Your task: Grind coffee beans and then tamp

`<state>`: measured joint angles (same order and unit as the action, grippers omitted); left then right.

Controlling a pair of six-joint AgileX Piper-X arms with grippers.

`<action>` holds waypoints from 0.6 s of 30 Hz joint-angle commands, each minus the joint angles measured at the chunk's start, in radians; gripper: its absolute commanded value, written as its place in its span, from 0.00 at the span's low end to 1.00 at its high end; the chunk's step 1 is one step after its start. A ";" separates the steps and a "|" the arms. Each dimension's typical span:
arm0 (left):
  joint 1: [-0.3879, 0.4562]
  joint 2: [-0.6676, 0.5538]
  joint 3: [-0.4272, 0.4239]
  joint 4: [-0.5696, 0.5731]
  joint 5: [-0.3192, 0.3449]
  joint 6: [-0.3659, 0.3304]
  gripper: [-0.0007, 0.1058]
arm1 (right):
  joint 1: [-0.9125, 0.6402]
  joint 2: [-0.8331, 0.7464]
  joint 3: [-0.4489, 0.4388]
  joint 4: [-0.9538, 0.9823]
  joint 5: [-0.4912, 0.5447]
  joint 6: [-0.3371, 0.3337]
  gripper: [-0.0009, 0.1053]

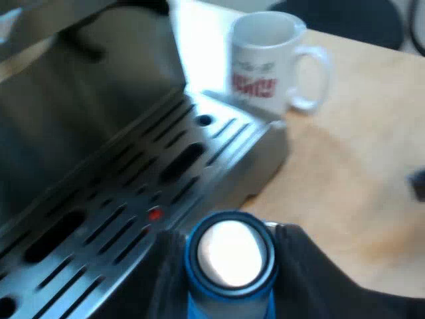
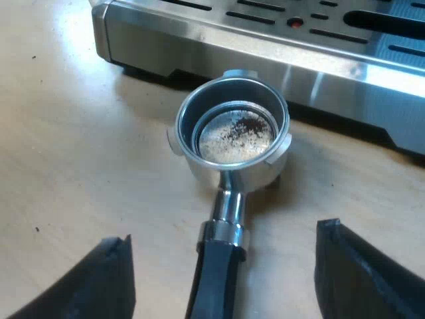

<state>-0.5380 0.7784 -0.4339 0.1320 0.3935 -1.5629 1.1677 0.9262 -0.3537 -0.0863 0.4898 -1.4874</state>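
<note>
Blue tamper [image 1: 229, 252] is held by the left gripper [image 1: 229, 286]. Flanked at its handle by the right gripper's [image 2: 226, 279] wide fingers [image 2: 99, 282], the near-empty metal holder [image 2: 232, 133] likely needs gripping for grinding.

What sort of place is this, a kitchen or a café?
Likely a coffee-making station on a wooden table, whether kitchen or café I cannot tell: an espresso machine, a blue tamper, and a metal holder with traces of grounds.
</note>
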 commanded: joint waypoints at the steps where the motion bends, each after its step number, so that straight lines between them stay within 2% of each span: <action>1: -0.066 0.004 -0.008 0.002 -0.005 0.027 0.11 | -0.005 -0.004 -0.001 -0.020 0.005 -0.020 0.57; 5: -0.140 0.053 -0.016 -0.014 -0.054 0.027 0.11 | -0.005 -0.004 -0.001 -0.022 0.005 -0.020 0.57; 10: -0.199 0.147 -0.062 -0.042 -0.062 0.027 0.11 | -0.005 -0.004 -0.001 -0.022 0.005 -0.020 0.57; 18: -0.211 0.299 -0.160 -0.051 -0.069 0.027 0.11 | -0.005 -0.004 -0.001 -0.022 0.005 -0.020 0.57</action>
<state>-0.7460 1.0648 -0.5801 0.1010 0.3303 -1.5422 1.1677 0.9262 -0.3537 -0.1011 0.4898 -1.4947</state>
